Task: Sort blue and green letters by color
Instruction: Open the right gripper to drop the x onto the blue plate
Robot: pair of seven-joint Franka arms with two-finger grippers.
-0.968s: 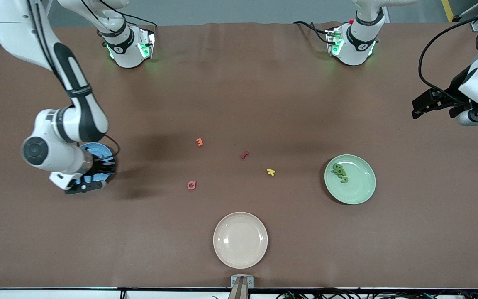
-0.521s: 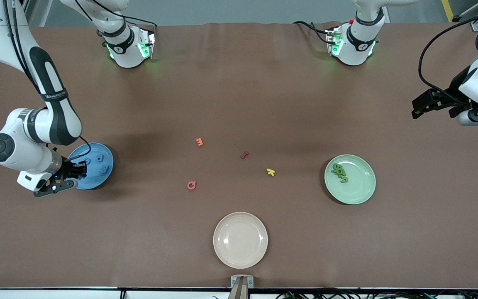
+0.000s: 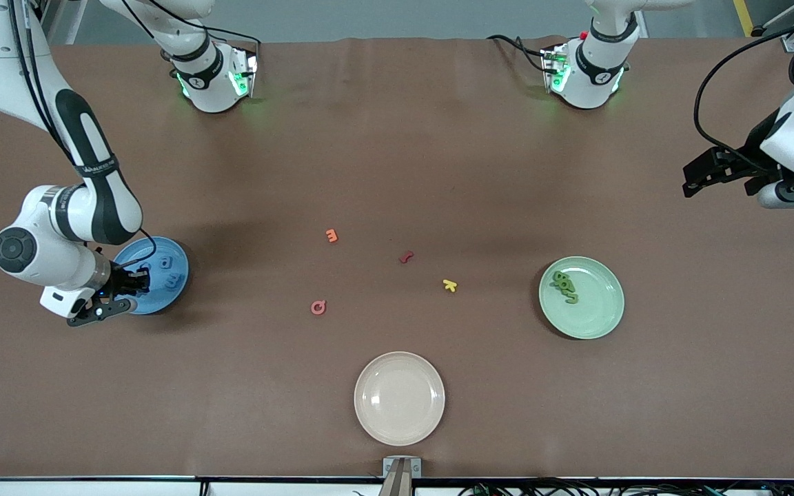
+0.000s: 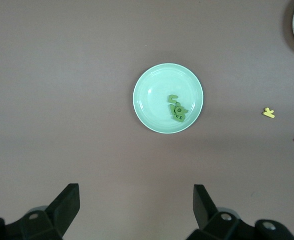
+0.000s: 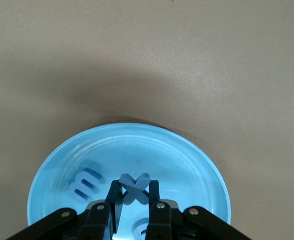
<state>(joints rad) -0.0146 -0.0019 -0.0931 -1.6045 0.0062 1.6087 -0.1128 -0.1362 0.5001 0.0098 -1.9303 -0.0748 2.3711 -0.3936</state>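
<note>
Brown surface (image 3: 397,158), one item, carrying three plates and loose foam letters; we list contents as follows.

Blue plate (image 3: 169,289), toward the right arm's end: we count two blue letters lying flat in it in the front view, an E (image 5: 84,183) among them, plus a third partly hidden under the fingers in the right wrist view.

Right end effector (image 3: 136,281), low over that plate, clenched on a blue X (image 5: 134,187) held flat between its fingertips. We judge this the last blue letter, not yet let go.

Green plate (image 3: 600,317), toward the left arm's end: green letters (image 3: 565,286) heaped in one overlapping cluster; we cannot count them.

Left end effector (image 4: 136,210), released, fingers wide apart with nothing between them, waiting high above the surface near its own end.

Cream plate (image 3: 400,398), nearest the camera.

Strays on the bare surface between the plates: orange letter (image 3: 331,235), dark red letter (image 3: 406,257), yellow letter (image 3: 449,284), pink letter (image 3: 318,307). Not part of the sort.

Risks we note:
- The X is light foam; on release it may cling to a finger pad and be lifted out again.
- Dropped on edge, it could roll or bounce over the shallow rim.
- Fingers sit close to the letters already placed; a low exit could sweep one off the plate.
</note>
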